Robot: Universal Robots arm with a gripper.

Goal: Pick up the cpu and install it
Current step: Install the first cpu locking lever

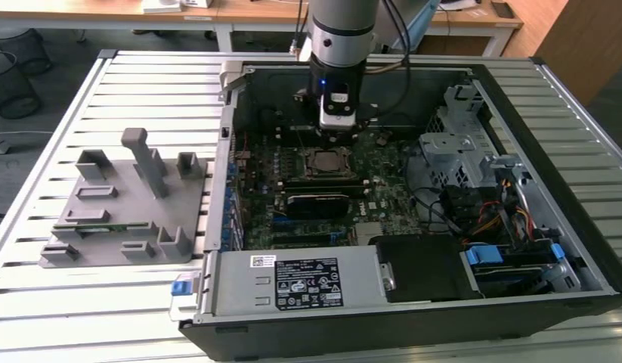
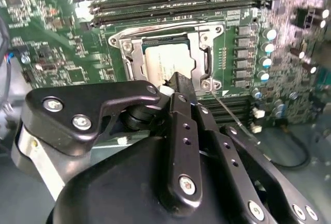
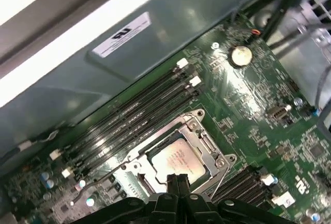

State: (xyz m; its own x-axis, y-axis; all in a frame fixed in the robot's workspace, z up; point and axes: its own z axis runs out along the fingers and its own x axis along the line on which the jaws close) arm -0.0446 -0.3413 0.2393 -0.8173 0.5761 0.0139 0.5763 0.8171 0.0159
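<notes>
Cpu point(image 3: 178, 161) sits in the socket point(image 3: 207, 138) mid-board, gripper point(image 2: 178, 87) just above w/ fingers clenched on nothing; risk: if the chip isn't flat in its seat, any downward nudge could bend pins or skew it.

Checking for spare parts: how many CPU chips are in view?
1: the cpu lies in the motherboard socket, close below the tool. Others could be hidden on the grey fixture.
</notes>
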